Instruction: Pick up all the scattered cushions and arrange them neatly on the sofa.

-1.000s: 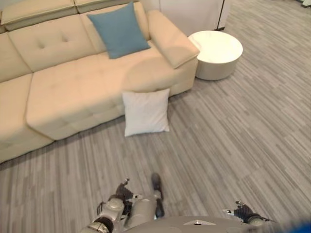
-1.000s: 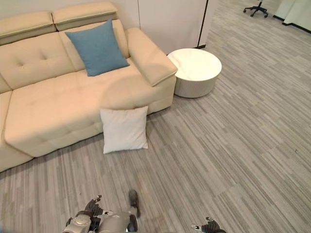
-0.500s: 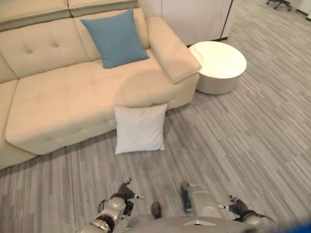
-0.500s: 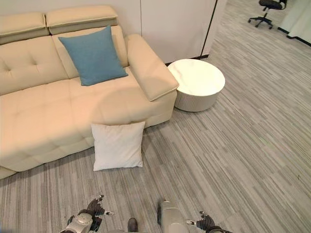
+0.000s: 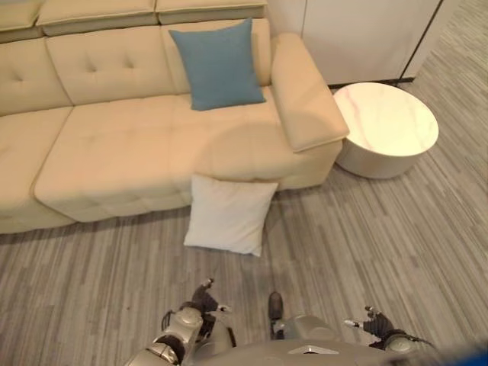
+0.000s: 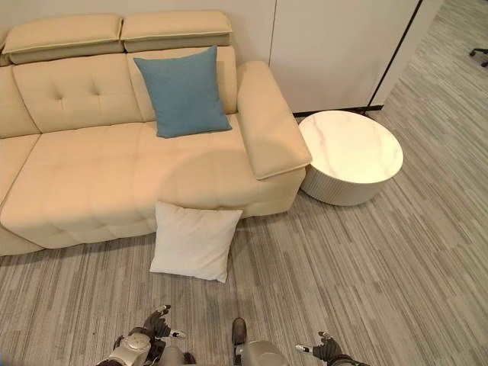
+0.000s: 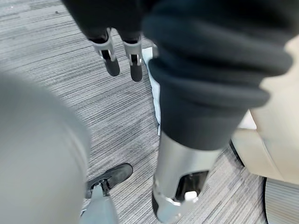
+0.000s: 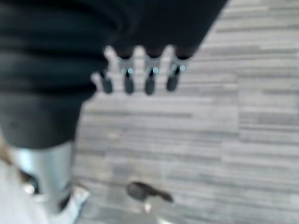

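The white cushion [image 6: 194, 242] leans on the floor against the sofa [image 6: 91, 191] front, centre frame, so both empty, loose-fingered hands, left hand [image 6: 158, 326] and right hand [image 6: 328, 350] at the bottom edge, should close in and take opposite edges.

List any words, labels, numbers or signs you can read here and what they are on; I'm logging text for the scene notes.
None: no readable text stands on anything in these views.
The white cushion on the floor, the blue cushion on the sofa and the round side table all show plain surfaces without print, labels or tags.
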Available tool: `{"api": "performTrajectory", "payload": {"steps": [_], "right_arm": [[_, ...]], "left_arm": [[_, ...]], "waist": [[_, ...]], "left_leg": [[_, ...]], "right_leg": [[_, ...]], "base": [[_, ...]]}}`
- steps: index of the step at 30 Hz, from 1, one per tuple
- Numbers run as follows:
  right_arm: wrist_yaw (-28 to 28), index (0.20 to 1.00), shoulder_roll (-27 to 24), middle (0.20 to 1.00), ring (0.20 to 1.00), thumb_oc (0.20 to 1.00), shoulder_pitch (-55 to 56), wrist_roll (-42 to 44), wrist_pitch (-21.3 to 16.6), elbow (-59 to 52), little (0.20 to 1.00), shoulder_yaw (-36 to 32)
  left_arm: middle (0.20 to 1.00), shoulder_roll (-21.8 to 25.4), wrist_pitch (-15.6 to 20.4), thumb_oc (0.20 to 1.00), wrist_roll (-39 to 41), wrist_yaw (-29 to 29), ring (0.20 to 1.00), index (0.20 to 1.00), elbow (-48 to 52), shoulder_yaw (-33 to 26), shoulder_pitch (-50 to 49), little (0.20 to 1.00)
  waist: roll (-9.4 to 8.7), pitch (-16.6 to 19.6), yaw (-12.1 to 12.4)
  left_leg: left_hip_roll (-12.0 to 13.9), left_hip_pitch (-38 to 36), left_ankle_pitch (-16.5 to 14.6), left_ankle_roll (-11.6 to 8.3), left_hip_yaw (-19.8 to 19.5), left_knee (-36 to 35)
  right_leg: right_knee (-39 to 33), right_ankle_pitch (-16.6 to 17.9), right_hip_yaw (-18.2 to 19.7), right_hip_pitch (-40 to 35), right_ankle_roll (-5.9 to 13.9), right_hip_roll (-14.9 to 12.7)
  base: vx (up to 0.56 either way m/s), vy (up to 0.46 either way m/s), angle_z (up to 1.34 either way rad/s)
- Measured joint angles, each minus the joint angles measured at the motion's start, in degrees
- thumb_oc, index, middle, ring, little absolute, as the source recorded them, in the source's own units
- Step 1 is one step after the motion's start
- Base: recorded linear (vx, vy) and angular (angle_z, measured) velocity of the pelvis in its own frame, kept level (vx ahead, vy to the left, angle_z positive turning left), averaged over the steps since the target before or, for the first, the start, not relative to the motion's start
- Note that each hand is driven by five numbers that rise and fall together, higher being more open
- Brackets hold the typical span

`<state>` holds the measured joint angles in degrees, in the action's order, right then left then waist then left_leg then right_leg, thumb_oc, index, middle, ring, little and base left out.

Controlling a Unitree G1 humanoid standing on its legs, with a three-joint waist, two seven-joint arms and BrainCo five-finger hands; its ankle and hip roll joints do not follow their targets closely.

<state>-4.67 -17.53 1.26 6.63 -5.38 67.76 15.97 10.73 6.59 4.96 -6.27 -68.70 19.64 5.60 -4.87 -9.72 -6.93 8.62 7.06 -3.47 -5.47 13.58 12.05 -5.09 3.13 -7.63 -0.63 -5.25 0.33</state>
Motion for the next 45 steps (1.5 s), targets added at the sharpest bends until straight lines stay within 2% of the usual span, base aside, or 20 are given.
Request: {"api": "performTrajectory", "payload": {"steps": [3,8,9,15,18,20,22,24,25,26,27,28,30,31,34,35,37,39,42,45], "right_arm": [[-0.1,1.0,-0.6,1.0,1.0,1.0,1.2,0.0,0.1,-0.1,1.0,0.1],[0.0,1.0,-1.4,1.0,1.0,1.0,1.4,-0.1,0.3,0.4,1.0,-0.2],[0.0,1.0,-1.9,1.0,1.0,1.0,1.5,-0.1,0.4,0.3,1.0,-0.4],[0.2,1.0,0.3,1.0,1.0,1.0,-1.2,-0.1,0.4,-2.9,1.0,0.1],[0.3,1.0,1.6,1.0,1.0,1.0,-1.6,-0.2,-0.1,-4.0,1.0,0.5],[0.4,1.0,1.6,1.0,1.0,1.0,-1.7,-0.2,-0.1,-3.4,1.0,0.5],[0.5,1.0,1.6,1.0,1.0,1.0,-1.9,-0.2,0.2,-2.4,1.0,0.5],[0.5,1.0,1.5,1.0,1.0,1.0,-0.5,-0.2,0.4,-1.4,1.0,0.2],[0.4,1.0,1.3,1.0,1.0,1.0,1.3,-0.2,0.4,-1.3,1.0,-0.2],[0.3,1.0,1.3,1.0,1.0,1.0,1.9,-0.2,0.4,-0.9,1.0,-0.3],[0.3,1.0,1.3,1.0,1.0,1.0,1.9,-0.1,0.5,-0.6,1.0,-0.3],[0.3,1.0,1.1,1.0,1.0,1.0,1.6,-0.1,0.5,-0.2,1.0,-0.3],[-0.2,1.0,-0.5,1.0,1.0,1.0,0.5,-0.1,0.0,-0.5,1.0,0.1],[-0.2,1.0,-0.9,1.0,1.0,1.0,0.3,-0.1,0.0,-0.5,1.0,0.1],[-0.2,1.0,-1.0,1.0,1.0,1.0,-0.2,-0.1,-0.1,-1.7,1.0,0.3],[-0.2,1.0,-1.1,1.0,1.0,1.0,-1.2,-0.1,-0.1,-1.5,1.0,0.3],[-0.3,1.0,-1.1,1.0,1.0,1.0,-1.8,-0.1,0.0,-1.5,1.0,0.4],[-0.4,1.0,-1.5,1.0,1.0,1.0,-1.9,-0.1,-0.1,-1.6,1.0,0.0],[-0.5,1.0,-2.8,1.0,1.0,1.0,-1.2,-0.1,0.2,-1.4,1.0,0.3],[-0.3,1.0,-2.4,1.0,1.0,1.0,-1.6,-0.1,0.5,-1.5,1.0,0.4]], "left_arm": [[1.0,-0.5,0.0,1.0,0.0,0.0,1.0,1.0,0.2,0.2,0.2,1.0],[1.0,-0.7,0.0,1.0,0.0,0.0,1.0,1.0,-0.1,0.6,-0.1,1.0],[1.0,-0.9,0.0,1.0,0.0,0.0,1.0,1.0,-0.1,0.6,-0.5,1.0],[1.0,2.2,0.0,1.0,0.0,-0.2,1.0,1.0,0.1,0.6,1.7,1.0],[1.0,4.3,0.0,1.0,0.1,-0.3,1.0,1.0,0.3,0.4,2.6,1.0],[1.0,4.7,-0.1,1.0,0.1,-0.4,1.0,1.0,1.0,-0.3,2.3,1.0],[1.0,5.0,-0.5,1.0,0.0,0.0,1.0,1.0,1.0,0.6,1.8,1.0],[1.0,4.0,-0.5,1.0,-0.1,0.0,1.0,1.0,1.4,0.5,1.9,1.0],[1.0,2.9,-0.6,1.0,-0.2,0.2,1.0,1.0,1.6,0.7,1.4,1.0],[1.0,2.5,-0.4,1.0,-0.4,0.2,1.0,1.0,1.9,0.7,1.4,1.0],[1.0,2.3,-0.1,1.0,-0.8,0.2,1.0,1.0,1.8,0.6,0.7,1.0],[1.0,2.1,-0.1,1.0,-1.3,0.2,1.0,1.0,1.7,0.6,0.6,1.0],[1.0,1.3,-0.1,1.0,-1.3,0.9,1.0,1.0,1.7,0.6,0.2,1.0],[1.0,1.2,0.0,1.0,-1.3,1.1,1.0,1.0,1.8,0.7,0.1,1.0],[1.0,1.3,0.0,1.0,-1.3,1.1,1.0,1.0,2.1,0.8,0.2,1.0],[1.0,1.4,0.0,1.0,-1.2,1.1,1.0,1.0,2.0,1.8,0.1,1.0],[1.0,1.4,0.0,1.0,-1.2,1.0,1.0,1.0,1.9,1.8,0.4,1.0],[1.0,1.3,0.1,1.0,-1.1,1.0,1.0,1.0,1.8,1.8,0.0,1.0],[1.0,1.1,0.1,1.0,-1.1,1.0,1.0,1.0,1.6,2.5,1.9,1.0],[1.0,1.7,0.2,1.0,-1.2,1.0,1.0,1.0,1.5,2.8,3.6,1.0]], "waist": [[2.07,0.2,0.0],[3.74,0.5,0.0],[4.92,0.7,0.0],[3.66,0.1,0.9],[3.65,-0.8,1.4],[3.68,-1.6,1.4],[2.3,-1.9,-0.7],[0.85,-1.9,-0.8],[1.65,-2.0,-2.2],[1.61,-2.0,-2.1],[1.57,-2.0,-1.6],[0.47,-2.2,-1.1],[1.05,-1.9,-0.3],[1.34,-1.7,-0.1],[1.01,-1.0,0.1],[1.03,-0.6,0.1],[0.58,-0.9,0.7],[0.29,-0.8,1.0],[2.07,0.0,-0.4],[2.34,0.1,0.0]], "left_leg": [[2.2,0.1,6.0,-1.13,-1.8,-11.3],[-0.4,-2.1,7.1,-0.13,-3.1,-11.5],[-1.7,-4.5,7.8,2.47,-3.0,-13.5],[-7.6,-8.0,6.0,8.25,2.4,-16.8],[-8.6,-9.6,4.9,8.94,3.5,-17.0],[-8.9,-10.2,2.8,9.72,2.8,-16.8],[-9.3,-10.5,3.1,9.11,1.8,-16.9],[-10.7,-11.2,1.9,8.19,0.5,-16.5],[-9.9,-10.8,0.3,5.71,-2.1,-13.0],[-9.4,-9.6,-0.2,5.14,-1.7,-9.4],[-9.1,-8.2,-0.3,4.66,-1.3,-6.4],[-8.1,-3.3,-0.9,2.89,-0.6,6.2],[-5.5,0.9,-1.4,2.1,-0.1,14.5],[-4.8,1.0,-1.4,2.15,0.0,13.7],[-1.9,-0.7,-0.9,1.91,-2.0,-1.7],[-0.2,-0.5,1.9,0.33,-7.4,-9.4],[0.4,0.0,3.7,-0.04,-14.1,-12.0],[-0.9,0.1,3.9,0.05,-17.3,-9.7],[-1.2,-1.4,4.8,0.24,-15.5,-9.6],[-2.6,-4.9,6.4,1.54,-11.2,-13.2]], "right_leg": [[0.0,-1.4,-0.4,-1.1,0.75,1.3],[0.1,-3.2,0.8,-3.6,3.09,0.9],[2.1,-4.6,1.4,-3.7,3.86,0.7],[23.1,-11.1,4.5,8.1,8.13,-6.2],[30.3,-12.7,2.7,12.3,8.88,-7.5],[34.8,-15.0,3.7,16.4,10.82,-5.0],[31.3,-14.9,4.4,17.7,9.69,-1.2],[26.2,-12.5,4.1,15.9,6.14,-1.2],[23.1,-10.8,4.8,12.8,3.79,0.0],[20.9,-10.0,3.7,11.1,1.72,-0.2],[19.9,-10.0,3.7,10.2,1.12,-0.1],[16.1,-8.6,3.8,7.5,-0.18,-0.7],[11.3,-7.3,3.7,3.4,-1.21,0.2],[10.4,-6.5,3.6,2.5,-1.77,0.5],[7.8,-5.9,4.5,0.1,-0.87,1.6],[7.0,-5.9,5.9,-0.3,-0.75,2.7],[7.2,-6.0,8.4,-0.3,-0.71,3.7],[7.5,-6.3,10.2,-0.7,-0.14,3.5],[6.7,-7.0,11.3,-2.0,1.08,3.0],[10.4,-9.0,13.7,0.6,4.26,0.9]], "base": [[0.21,0.156,0.0],[0.22,0.202,-0.14],[0.22,0.276,-0.32],[0.12,0.188,-0.37],[0.15,0.058,-0.28],[0.22,0.04,-0.1],[0.16,-0.076,0.38],[0.12,-0.115,0.64],[0.07,-0.122,0.88],[0.03,-0.08,0.81],[0.05,-0.066,0.23],[0.07,-0.015,-0.07],[0.12,0.044,-0.07],[0.16,0.121,0.02],[0.16,0.197,-0.22],[0.11,0.2,-0.52],[0.13,0.272,-0.71],[0.11,0.208,-0.62],[0.1,0.281,-0.26],[0.02,0.242,-0.45]]}}
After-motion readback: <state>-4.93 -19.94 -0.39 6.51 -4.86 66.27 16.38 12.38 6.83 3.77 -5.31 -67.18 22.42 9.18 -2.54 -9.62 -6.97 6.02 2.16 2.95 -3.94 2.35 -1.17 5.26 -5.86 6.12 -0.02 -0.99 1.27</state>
